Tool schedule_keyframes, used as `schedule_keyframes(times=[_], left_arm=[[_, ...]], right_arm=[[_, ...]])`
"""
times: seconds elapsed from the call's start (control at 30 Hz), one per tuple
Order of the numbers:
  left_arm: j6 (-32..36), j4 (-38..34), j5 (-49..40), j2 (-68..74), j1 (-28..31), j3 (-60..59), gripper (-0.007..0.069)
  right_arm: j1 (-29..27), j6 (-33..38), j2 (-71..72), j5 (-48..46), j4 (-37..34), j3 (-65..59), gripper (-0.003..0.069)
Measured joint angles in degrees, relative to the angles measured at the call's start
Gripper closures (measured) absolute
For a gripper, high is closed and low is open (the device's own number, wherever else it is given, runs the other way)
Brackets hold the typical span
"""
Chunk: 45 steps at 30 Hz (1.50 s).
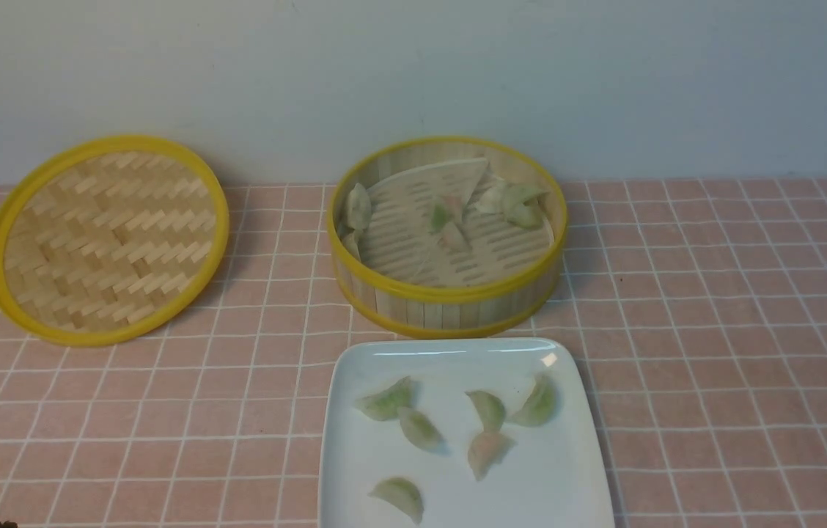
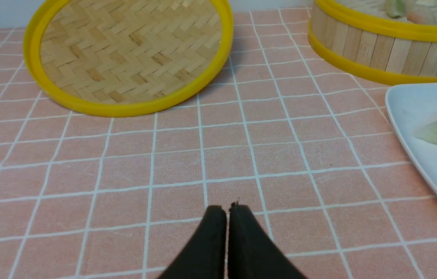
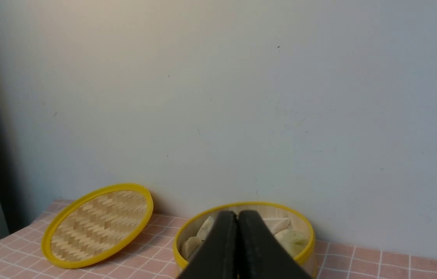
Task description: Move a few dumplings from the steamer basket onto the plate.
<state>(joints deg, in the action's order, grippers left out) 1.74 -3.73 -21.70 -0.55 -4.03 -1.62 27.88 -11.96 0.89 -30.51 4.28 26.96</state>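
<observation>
The steamer basket (image 1: 450, 297) stands at the middle back and holds several dumplings (image 1: 523, 205) on its slatted floor. The white square plate (image 1: 567, 477) lies in front of it and carries several dumplings (image 1: 386, 400). My left gripper (image 2: 227, 211) is shut and empty, low over the pink cloth, to the left of the plate (image 2: 416, 112). My right gripper (image 3: 238, 217) is shut and empty, held back from the basket (image 3: 303, 252), pointing at it. Only the tip of my left gripper shows in the front view.
The flat woven lid (image 1: 105, 238) with its yellow rim leans against the back wall at the left; it also shows in the left wrist view (image 2: 125, 58) and the right wrist view (image 3: 98, 224). A pink checked cloth (image 1: 736, 330) covers the table.
</observation>
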Motion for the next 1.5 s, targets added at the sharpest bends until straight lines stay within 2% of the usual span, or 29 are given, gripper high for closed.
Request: schedule_keyframes(times=[0.13, 0.3, 0.47, 0.57, 0.8, 1.5], left_arm=[[0.00, 0.00, 0.00, 0.00, 0.00, 0.00, 0.0631], [0.00, 0.00, -0.05, 0.00, 0.00, 0.00, 0.0631], [0.00, 0.00, -0.05, 0.00, 0.00, 0.00, 0.0631], [0.00, 0.00, -0.05, 0.00, 0.00, 0.00, 0.0631], [0.00, 0.00, -0.18, -0.04, 0.00, 0.00, 0.0631], [0.00, 0.00, -0.18, -0.04, 0.00, 0.00, 0.0631]], right_arm=[[-0.59, 0.00, 0.06, 0.08, 0.87, -0.50, 0.0673], [-10.63, 0.00, 0.11, 1.45, 1.67, -6.71, 0.0673], [-21.89, 0.00, 0.11, 1.78, 3.06, -18.94, 0.0673], [-25.25, 0.00, 0.11, 2.59, 3.18, -25.89, 0.0673], [-26.20, -0.13, 0.04, 8.73, 3.30, -28.22, 0.0673], [-26.25, -0.13, 0.04, 8.73, 3.36, -28.22, 0.0673]])
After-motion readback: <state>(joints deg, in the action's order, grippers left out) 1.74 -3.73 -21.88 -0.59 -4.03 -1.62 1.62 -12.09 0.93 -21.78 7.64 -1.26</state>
